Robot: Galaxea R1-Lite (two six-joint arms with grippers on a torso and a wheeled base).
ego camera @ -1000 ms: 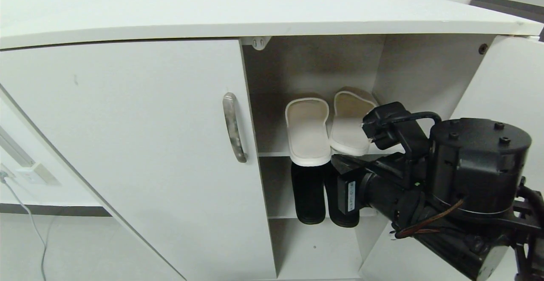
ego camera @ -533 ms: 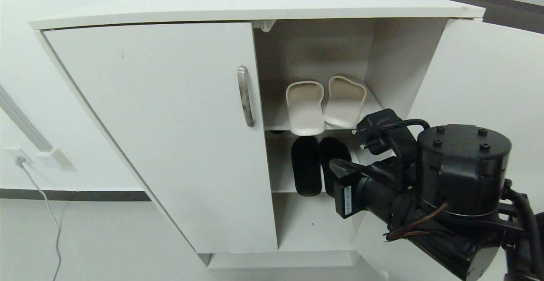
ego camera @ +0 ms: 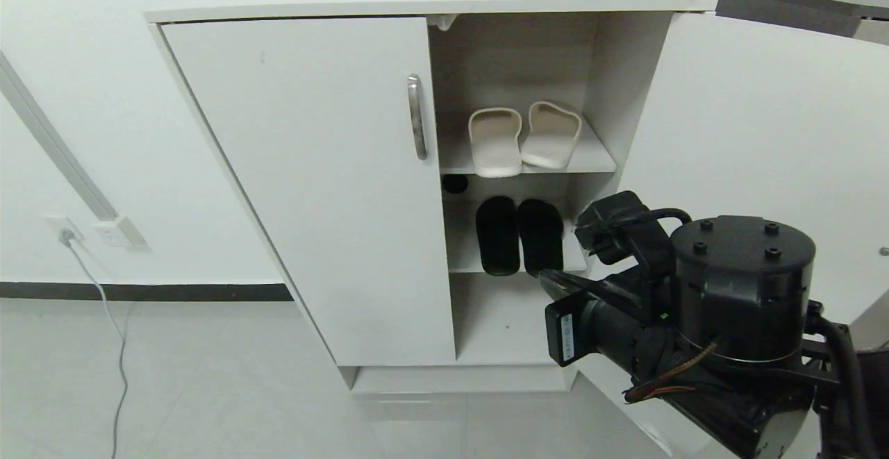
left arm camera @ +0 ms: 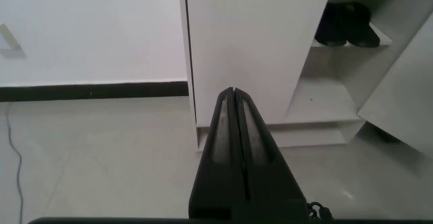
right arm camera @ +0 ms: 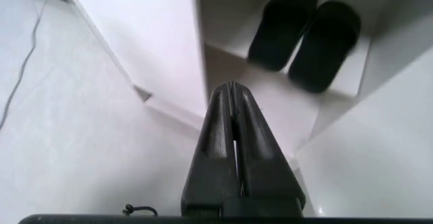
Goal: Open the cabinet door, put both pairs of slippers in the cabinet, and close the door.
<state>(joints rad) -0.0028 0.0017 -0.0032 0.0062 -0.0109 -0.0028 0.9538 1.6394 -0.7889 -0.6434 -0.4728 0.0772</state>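
Observation:
The white cabinet (ego camera: 430, 1) has its right door (ego camera: 757, 139) swung open and its left door (ego camera: 312, 167) closed, a metal handle (ego camera: 415, 117) on that one. A white pair of slippers (ego camera: 524, 138) lies on the upper shelf. A black pair of slippers (ego camera: 519, 235) lies on the shelf below, and again in the wrist views (right arm camera: 304, 38) (left arm camera: 348, 24). My right gripper (right arm camera: 232, 88) is shut on nothing, low in front of the open side, short of the shelves. My left gripper (left arm camera: 233, 92) is shut and empty, over the floor before the closed door.
The bottom compartment (ego camera: 500, 320) holds nothing. A wall socket with a hanging cable (ego camera: 62, 233) is at the far left. Bare tiled floor (ego camera: 208, 389) spreads in front of the cabinet. The open door stands close beside my right arm.
The head camera has drawn back, so the cabinet looks smaller and farther. Both pairs of slippers lie where they were. My right arm keeps its place in the picture.

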